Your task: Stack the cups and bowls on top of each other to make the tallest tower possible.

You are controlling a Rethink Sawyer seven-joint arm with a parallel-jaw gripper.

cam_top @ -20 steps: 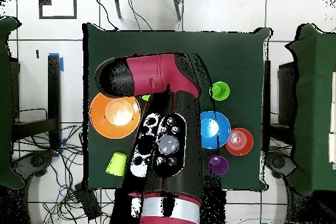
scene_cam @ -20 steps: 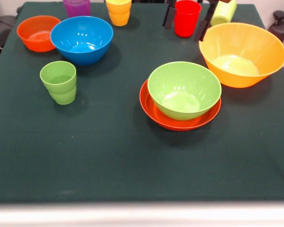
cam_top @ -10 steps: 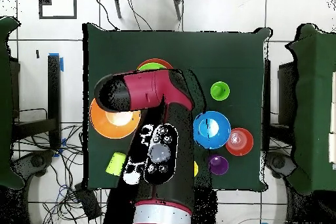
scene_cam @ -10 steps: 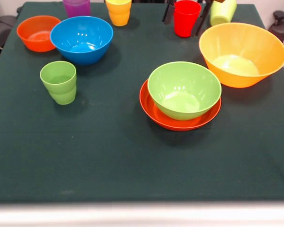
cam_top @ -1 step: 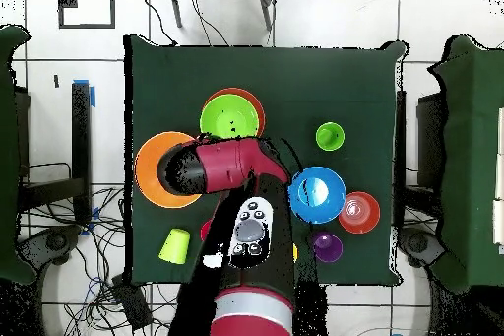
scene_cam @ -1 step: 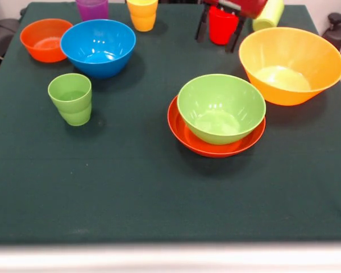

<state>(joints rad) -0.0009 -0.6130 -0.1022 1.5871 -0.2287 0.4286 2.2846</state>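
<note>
One dark green tablecloth (scene_cam @ -1 step: 131, 187) over white floor tiles (cam_top @ -1 step: 325, 17); end effector (scene_cam @ -1 step: 218, 31) in the air in front of red cup (scene_cam @ -1 step: 220, 25), spread wide.

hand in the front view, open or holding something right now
Hand: open, its two dark fingers in the air in front of the small red plastic cup, not closed on it.

I see 4 bowls, e.g. blue bowl (scene_cam @ -1 step: 98, 46), glossy smooth plastic | cups, e.g. green cup (scene_cam @ -1 step: 71, 98), satiny plastic | table cover (scene_cam @ -1 step: 131, 187), dark green matt cloth
</note>
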